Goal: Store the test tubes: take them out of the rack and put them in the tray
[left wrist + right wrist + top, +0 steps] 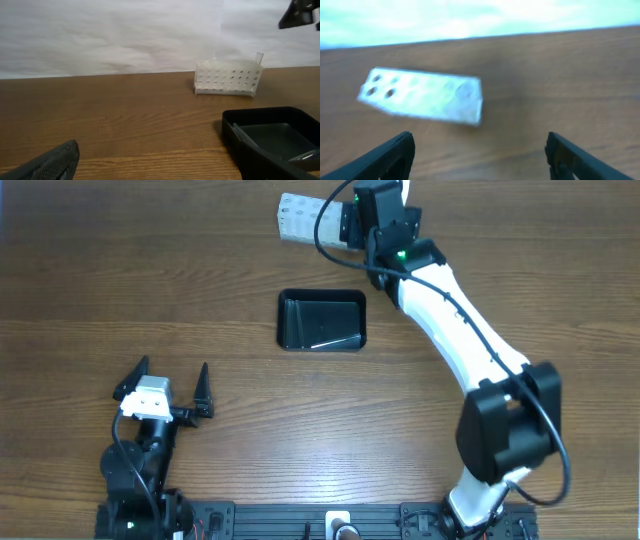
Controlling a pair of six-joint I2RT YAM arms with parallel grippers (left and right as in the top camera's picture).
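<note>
I've got the right gripper (479, 141) hanging above the table (120, 270) near the rack (425, 95), jaws spread wide, nothing in them. From its wrist cam the rack sits ahead and off to one side of the gap btw the fingers, so not lined up w/ it yet. The left gripper (173, 370) is parked raised by its own base, well apart from everything, also wide open and empty.

The rack is at the far edge of the table, beyond the tray (285, 320), not touching it. In the left wrist cam I see one test tube (259, 57) standing upright at the rack end nearest the right arm, its top poking above the rack. Can't tell if other holes hold more. The tray has a pale clear streak lying in it, prob a tube (335, 340) already stored.

Handling, my guess: the test tube is thin clear glass or plastic, v. light, stiff, smooth and round, so slippery, and it'll roll or twist btw flat pads. Fragile if glass, so gentle squeeze only. Best hold is the exposed top part above the rack, one finger each side, then pull straight up along the hole. Any tilt would prob bind it and drag the rack, which looks like light plastic and may lift or slide w/ it. Lay it low into the tray, no dropping.
</note>
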